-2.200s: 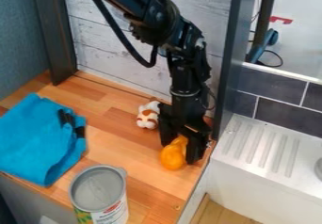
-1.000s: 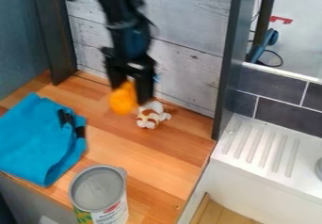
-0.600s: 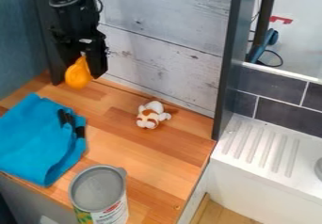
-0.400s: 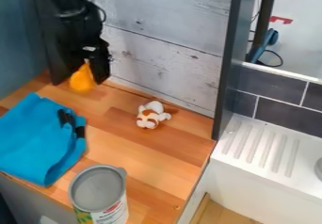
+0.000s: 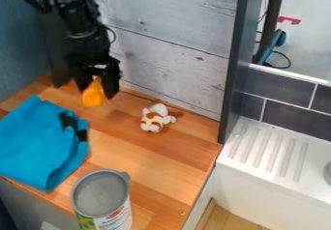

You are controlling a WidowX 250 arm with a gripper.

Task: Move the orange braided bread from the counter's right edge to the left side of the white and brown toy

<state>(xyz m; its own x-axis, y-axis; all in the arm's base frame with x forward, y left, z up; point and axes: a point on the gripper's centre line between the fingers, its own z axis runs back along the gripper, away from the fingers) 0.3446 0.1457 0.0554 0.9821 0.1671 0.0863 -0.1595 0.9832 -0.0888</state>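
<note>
Orange item [image 5: 93, 97], one: pinched in the claw [image 5: 97, 92], near the desk's [image 5: 142, 161] wall-side edge, by the dark post [image 5: 57, 69]. Probably light, smooth, slightly slippery; stiffness uncertain. Best hold: narrow upper neck, rounded end downward.

Orange object [image 5: 93, 94]; bright blue cloth [image 5: 40, 144] with black patches; white-and-brown patched plush toy [image 5: 154, 118]; wood-toned counter [image 5: 148, 151] in lighter and darker strips.
</note>
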